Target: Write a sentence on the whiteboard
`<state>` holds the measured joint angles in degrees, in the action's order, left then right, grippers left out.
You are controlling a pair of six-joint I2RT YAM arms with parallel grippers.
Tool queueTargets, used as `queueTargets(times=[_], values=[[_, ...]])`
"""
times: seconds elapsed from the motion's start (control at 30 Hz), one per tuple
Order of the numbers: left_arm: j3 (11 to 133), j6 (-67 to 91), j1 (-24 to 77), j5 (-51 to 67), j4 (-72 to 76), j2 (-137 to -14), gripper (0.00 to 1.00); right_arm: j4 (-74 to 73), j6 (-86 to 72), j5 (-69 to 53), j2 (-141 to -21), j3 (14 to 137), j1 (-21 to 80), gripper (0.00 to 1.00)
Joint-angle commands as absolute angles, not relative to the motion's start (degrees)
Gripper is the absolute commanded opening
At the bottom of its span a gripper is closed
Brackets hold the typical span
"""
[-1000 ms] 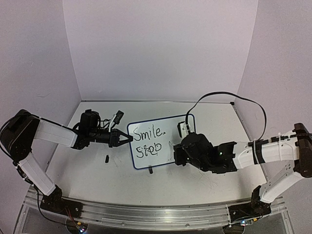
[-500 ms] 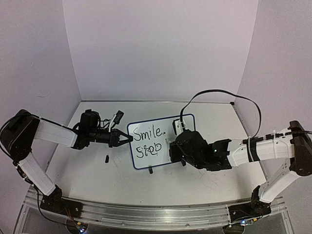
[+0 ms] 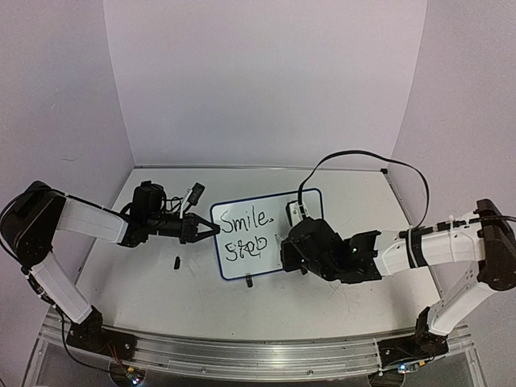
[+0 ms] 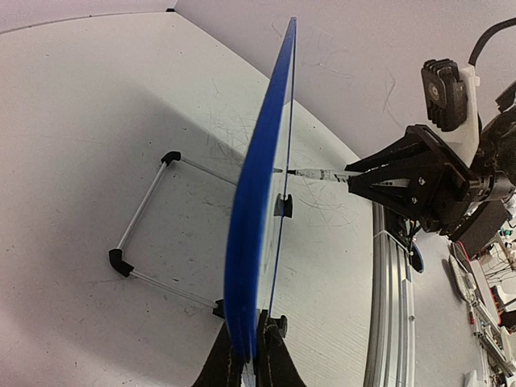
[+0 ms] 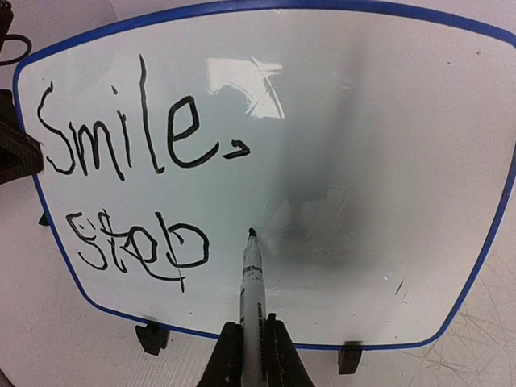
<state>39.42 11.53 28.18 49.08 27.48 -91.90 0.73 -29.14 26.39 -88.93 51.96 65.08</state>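
The whiteboard (image 3: 274,205) is located at the middle of the desk (image 3: 201,302), between the two arms. It is held nearly upright, supported at the rear by a wire stand (image 4: 143,211) and at its lower rim by two black clip feet (image 5: 151,337).

The sentence (image 5: 121,137) is written in black on the left half of the board face. "Smile." is read on the upper line, and a word resembling "Stop" on the lower line.

The left hand (image 4: 251,343) is pressed together on the blue rim at the board's left edge, so that the rim is pinched between both fingers.

The right hand (image 5: 251,343) is closed on a marker (image 5: 252,282), which is gripped by the barrel and pointed at the board face. The black tip is held just off the board at the lower line, just to the right of "Stop". In the left wrist view the tip is seen just off the board, and the fingers of the right hand are kept apart from it.
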Motion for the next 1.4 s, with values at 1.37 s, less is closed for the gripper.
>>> queueTargets(times=[1.37], values=[[39.9, 8.1, 28.2, 43.0, 23.7, -93.1, 0.00, 0.6, -30.0, 26.1, -90.5, 54.2, 63.6, 0.00]])
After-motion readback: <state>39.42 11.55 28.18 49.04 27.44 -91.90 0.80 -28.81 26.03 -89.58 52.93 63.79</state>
